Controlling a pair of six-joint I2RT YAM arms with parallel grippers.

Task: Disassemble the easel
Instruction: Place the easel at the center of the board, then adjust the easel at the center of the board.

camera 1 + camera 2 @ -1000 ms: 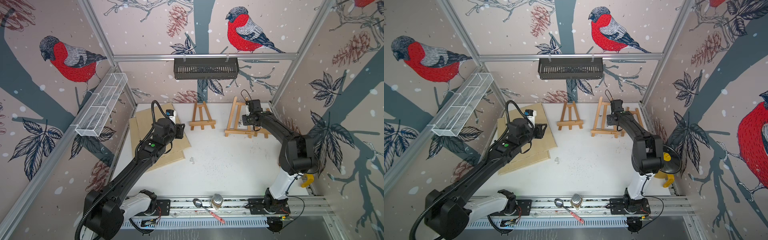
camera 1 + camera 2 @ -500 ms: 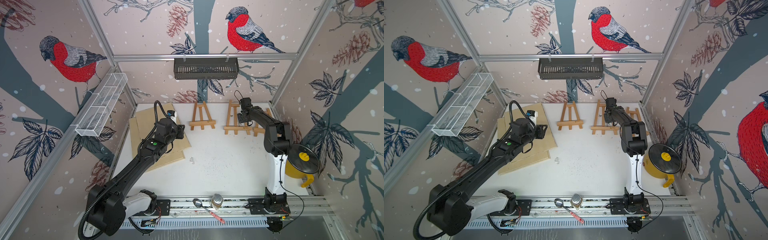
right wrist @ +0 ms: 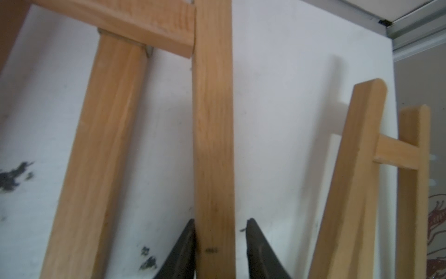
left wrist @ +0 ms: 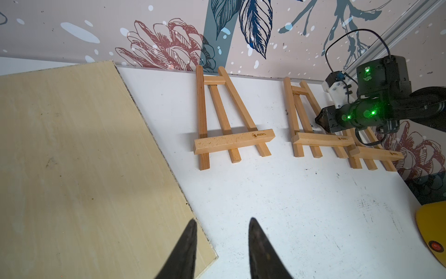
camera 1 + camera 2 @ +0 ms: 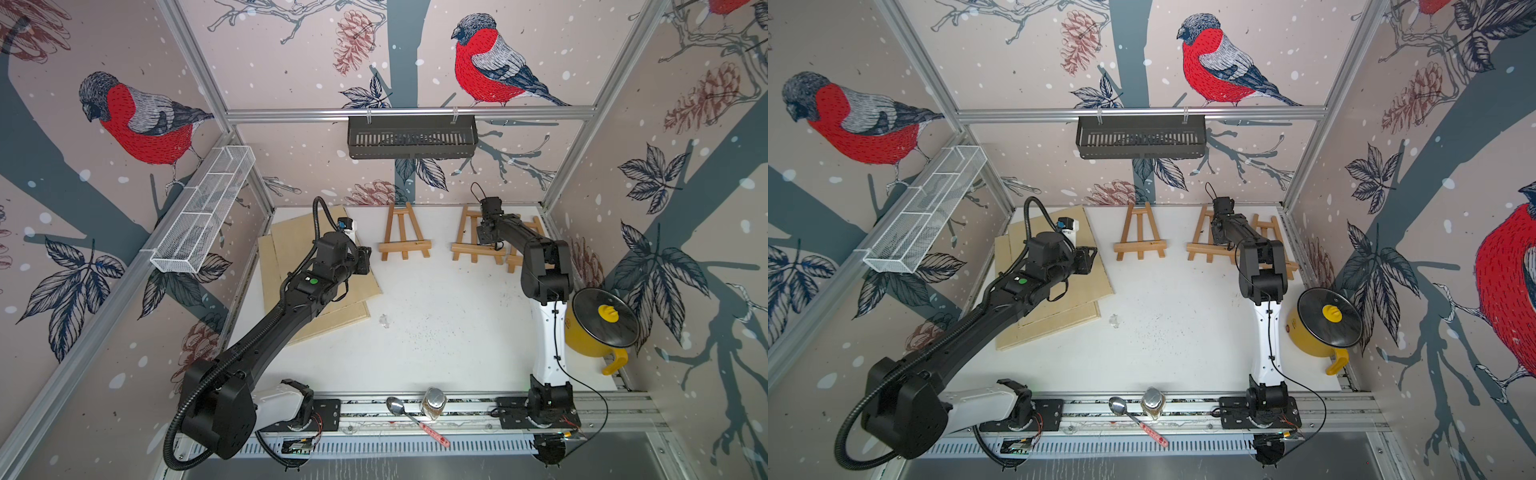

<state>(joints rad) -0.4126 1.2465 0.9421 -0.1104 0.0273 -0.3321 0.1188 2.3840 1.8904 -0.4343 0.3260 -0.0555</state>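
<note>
Three small wooden easels lie flat along the back of the white table: a left easel (image 5: 404,239), a middle easel (image 5: 468,245) and a right easel (image 5: 527,249). My right gripper (image 5: 484,242) hangs low over the middle easel. In the right wrist view the right gripper (image 3: 222,220) is open and straddles one leg (image 3: 213,145); one finger touches the leg and the other stands clear of it. My left gripper (image 4: 222,221) is open and holds nothing, above the corner of a plywood board (image 4: 72,157).
Stacked plywood boards (image 5: 291,237) lie at the back left under the left arm. A yellow pot with a black lid (image 5: 603,320) stands at the right edge. A spoon (image 5: 399,409) and a jar (image 5: 432,405) rest on the front rail. A black basket (image 5: 411,135) hangs on the back wall.
The right gripper's jaws have opened wider around the middle easel's leg. The right arm has reached forward and lowered its gripper, uncovering the yellow pot. The left arm has barely moved.
</note>
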